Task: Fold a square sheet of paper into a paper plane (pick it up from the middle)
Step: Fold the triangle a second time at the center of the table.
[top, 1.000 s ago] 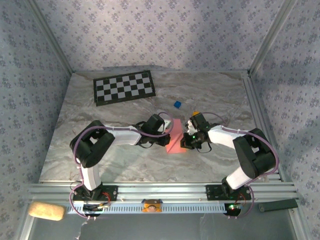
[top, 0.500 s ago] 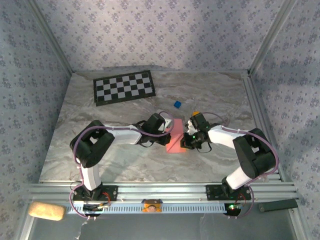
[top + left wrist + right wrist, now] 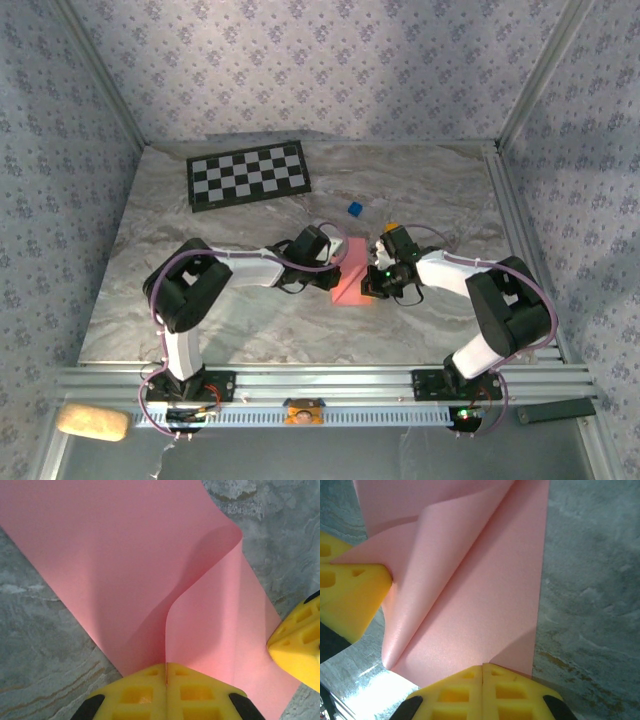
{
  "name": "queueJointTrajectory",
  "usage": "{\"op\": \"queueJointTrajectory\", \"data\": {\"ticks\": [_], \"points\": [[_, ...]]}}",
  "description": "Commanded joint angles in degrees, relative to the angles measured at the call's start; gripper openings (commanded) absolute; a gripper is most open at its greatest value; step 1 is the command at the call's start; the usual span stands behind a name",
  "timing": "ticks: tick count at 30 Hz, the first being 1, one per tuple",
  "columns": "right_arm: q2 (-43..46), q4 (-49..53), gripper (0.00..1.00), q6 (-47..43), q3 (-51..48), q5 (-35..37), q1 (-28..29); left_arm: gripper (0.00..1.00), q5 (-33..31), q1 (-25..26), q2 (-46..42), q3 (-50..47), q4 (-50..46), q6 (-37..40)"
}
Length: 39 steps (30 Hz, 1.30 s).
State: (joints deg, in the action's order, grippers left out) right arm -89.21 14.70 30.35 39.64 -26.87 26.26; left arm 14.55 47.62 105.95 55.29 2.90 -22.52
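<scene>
While edge-pinched (both jaws), pink sheet on open marble.

Small shift — the left gripper has crept a little, tugging the square sheet of paper along.

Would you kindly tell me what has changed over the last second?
The left gripper, shut on the square sheet of paper, has shifted slightly. The right gripper stays shut on the sheet's other side; the checkerboard and blue block have not moved.
</scene>
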Motion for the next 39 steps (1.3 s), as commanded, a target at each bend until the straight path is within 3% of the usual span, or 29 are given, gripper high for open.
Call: {"op": "queueJointTrajectory", "data": {"ticks": [1,14,39], "points": [[-1.32,2.55,0.05,-1.26,-1.14,1.66,-0.34,0.06,0.84,-0.19,1.27,1.11,-0.52,0.88],[-1.19,2.92,0.05,-1.35,-1.03,1.92,-0.46,0.06,0.96,-0.3,-3.18,0.72,-0.61,0.78],[-1.15,3.22,0.05,-1.52,-1.01,1.99,-0.54,0.05,0.93,-0.69,1.44,2.53,-2.49,0.99]]}}
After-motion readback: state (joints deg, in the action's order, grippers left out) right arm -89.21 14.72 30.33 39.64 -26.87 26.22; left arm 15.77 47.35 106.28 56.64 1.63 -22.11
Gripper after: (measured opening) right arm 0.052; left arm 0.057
